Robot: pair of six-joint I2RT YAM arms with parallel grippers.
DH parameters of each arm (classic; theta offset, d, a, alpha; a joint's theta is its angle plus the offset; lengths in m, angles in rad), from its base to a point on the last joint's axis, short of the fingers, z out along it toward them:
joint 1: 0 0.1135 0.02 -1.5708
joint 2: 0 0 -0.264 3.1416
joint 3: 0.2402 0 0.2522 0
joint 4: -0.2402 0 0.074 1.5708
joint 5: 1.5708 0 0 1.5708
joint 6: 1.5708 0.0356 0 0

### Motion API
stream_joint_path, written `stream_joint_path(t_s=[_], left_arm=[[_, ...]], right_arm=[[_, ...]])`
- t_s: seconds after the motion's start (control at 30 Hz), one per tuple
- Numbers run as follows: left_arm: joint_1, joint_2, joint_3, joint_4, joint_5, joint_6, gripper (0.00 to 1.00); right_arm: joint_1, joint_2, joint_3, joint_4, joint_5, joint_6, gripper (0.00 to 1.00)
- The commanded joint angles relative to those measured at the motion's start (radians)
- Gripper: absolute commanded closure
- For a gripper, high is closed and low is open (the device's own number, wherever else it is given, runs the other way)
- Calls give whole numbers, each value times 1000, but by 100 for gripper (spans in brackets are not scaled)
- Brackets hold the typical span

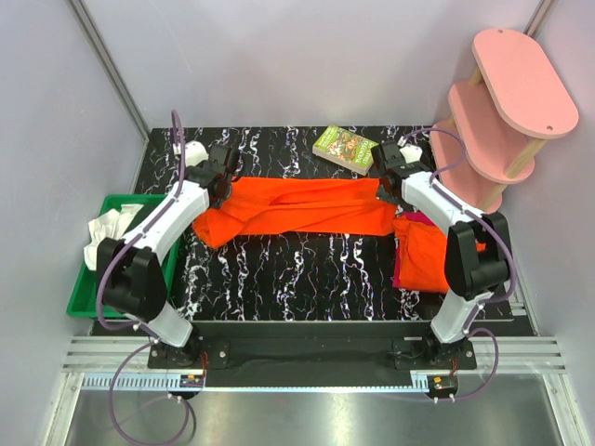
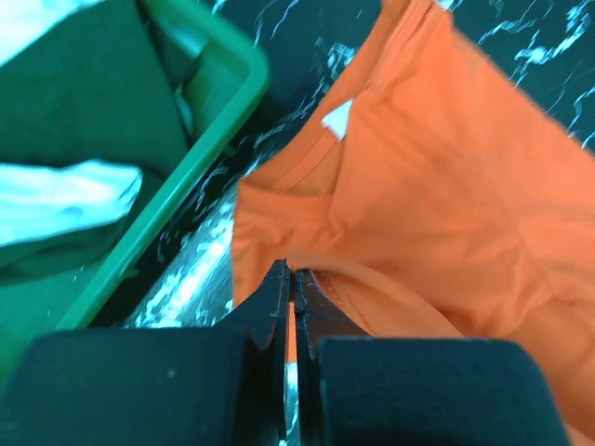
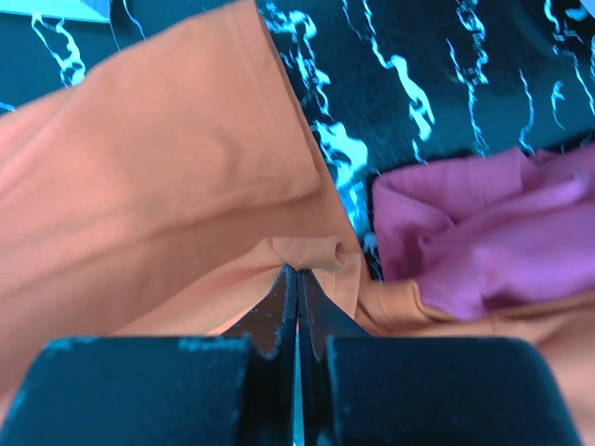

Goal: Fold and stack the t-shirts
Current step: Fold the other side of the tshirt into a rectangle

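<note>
Top external view gives me a bright orange cloth t-shirt [image 1: 307, 209] drawn into a long band across the far half of the black marbled worktop [image 1: 307, 274]. One end is at my left gripper [image 1: 221, 178], the other at my right gripper [image 1: 386, 175].

On the left wrist view the left gripper [image 2: 291, 277] is clenched on a thin hemmed edge near the collar. On the right wrist view the right gripper [image 3: 297, 271] is pinching a small pucker of hem. Both bites sit right at the fingertips, so I judge the chief risk to be cloth sliding out if I pull the ends apart or lift unevenly. The fold would then land crooked.

A crumpled magenta-red t-shirt [image 3: 483, 232] is piled with another orange shirt [image 1: 429, 260] just beside the right gripper; the orange one lies on top. Sweeping that end toward me could drag the pile.

On the left, a green plastic tray [image 2: 200, 158] sits close to the shirt's corner, and slack cloth could catch on its rim.
</note>
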Motion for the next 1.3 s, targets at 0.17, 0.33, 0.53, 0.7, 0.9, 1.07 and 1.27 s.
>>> stream_joint_path(t_s=[0.17, 0.33, 0.53, 0.7, 0.9, 1.07, 1.27], left_arm=[[21, 148, 202, 43, -46, 94, 100], [35, 211, 241, 77, -31, 151, 100], [64, 289, 273, 103, -4, 189, 100], [97, 331, 321, 120, 10, 223, 100], [124, 364, 354, 128, 52, 251, 100], [124, 393, 373, 126, 62, 255, 100], [129, 418, 387, 124, 73, 251, 100]], right_arm=[[-16, 120, 161, 23, -9, -44, 100], [-18, 186, 221, 22, -4, -55, 100], [-18, 258, 284, 22, 0, -61, 100], [-31, 304, 332, 20, 16, -82, 100], [-59, 324, 338, 20, 11, -84, 100], [-62, 342, 342, 19, 11, -84, 100], [-64, 370, 350, 19, 3, -81, 100]])
